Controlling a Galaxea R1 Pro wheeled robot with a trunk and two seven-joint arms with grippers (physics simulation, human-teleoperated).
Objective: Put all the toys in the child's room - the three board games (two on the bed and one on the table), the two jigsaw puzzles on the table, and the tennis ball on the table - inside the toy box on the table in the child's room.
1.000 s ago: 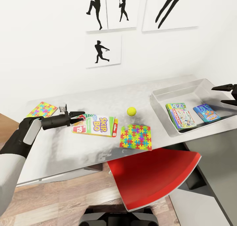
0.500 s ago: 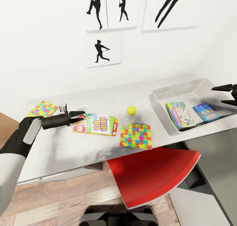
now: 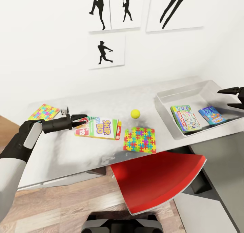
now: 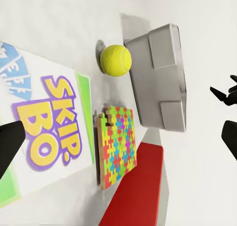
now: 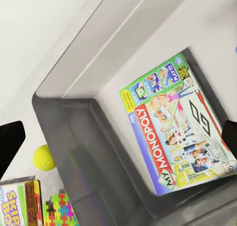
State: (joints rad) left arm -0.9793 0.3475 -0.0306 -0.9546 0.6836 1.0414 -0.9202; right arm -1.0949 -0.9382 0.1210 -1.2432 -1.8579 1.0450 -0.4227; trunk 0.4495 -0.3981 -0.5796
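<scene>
My left gripper (image 3: 80,118) sits at centre-left of the head view, fingers parted and holding nothing, tips at the left edge of the SKIP-BO box (image 3: 98,128). One jigsaw puzzle (image 3: 44,112) lies at far left on the table (image 3: 67,151), well apart from the rest. Moving right: SKIP-BO box flat on the table, then the tennis ball (image 3: 135,114) just beyond it, and the second jigsaw puzzle (image 3: 140,140) at the near table edge, one corner slightly overhanging above the red chair (image 3: 159,182). Toy box (image 3: 166,100) at right of frame holds the green board game (image 3: 185,118) and the smaller blue board game (image 3: 212,115), side by side, flat. My right gripper (image 3: 236,97) hovers at the far right edge over the toy box, spread wide, empty. Judgement: step in hand is picking up SKIP-BO; next move calls for bringing the fingers around it, then closing, lifting cleanly, then carrying it rightward into the box.
</scene>
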